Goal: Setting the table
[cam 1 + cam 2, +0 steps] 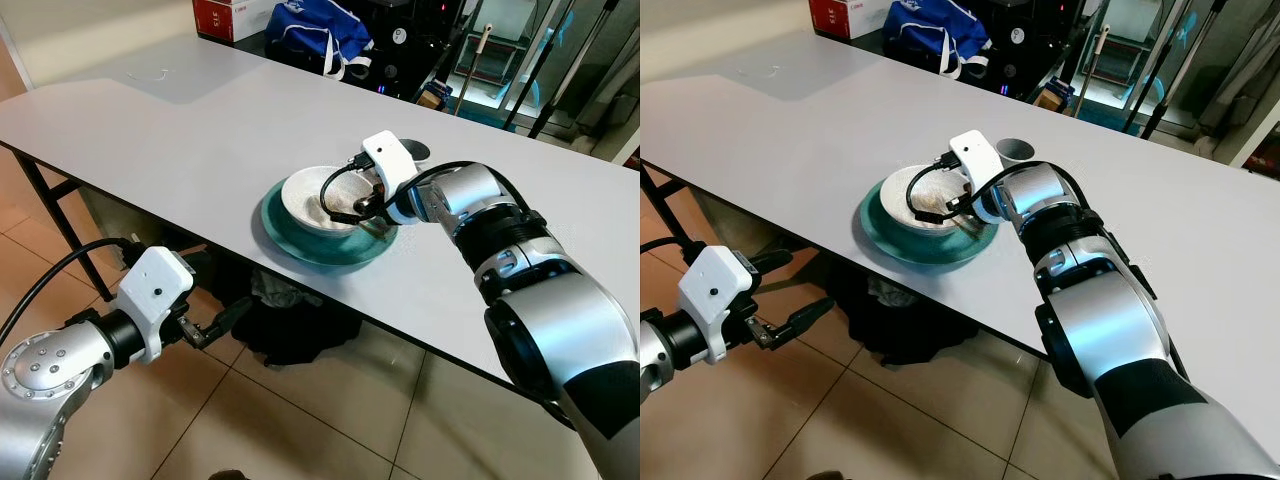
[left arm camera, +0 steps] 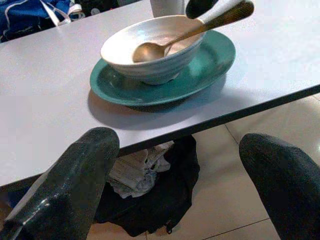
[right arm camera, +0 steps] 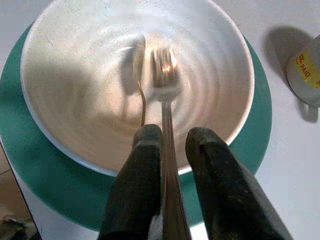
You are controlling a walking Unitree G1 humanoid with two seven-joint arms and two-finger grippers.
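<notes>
A white bowl (image 1: 308, 196) sits on a teal plate (image 1: 288, 240) near the front edge of the grey table (image 1: 180, 130). My right gripper (image 3: 167, 145) is at the handle of a metal fork (image 3: 162, 70), just over the bowl's right rim, and the fork's head rests inside the bowl (image 2: 150, 40). My left gripper (image 1: 790, 290) hangs open just off the table's front edge, in front of and left of the plate, with nothing between its fingers (image 2: 65, 190).
A pale cup (image 1: 1015, 150) stands just behind the plate. A blue bag (image 1: 315, 30) and a red box (image 1: 225, 15) are at the table's far edge. A dark heap of cloth (image 1: 290, 330) lies on the tiled floor under the table, near a black table leg (image 1: 60, 220).
</notes>
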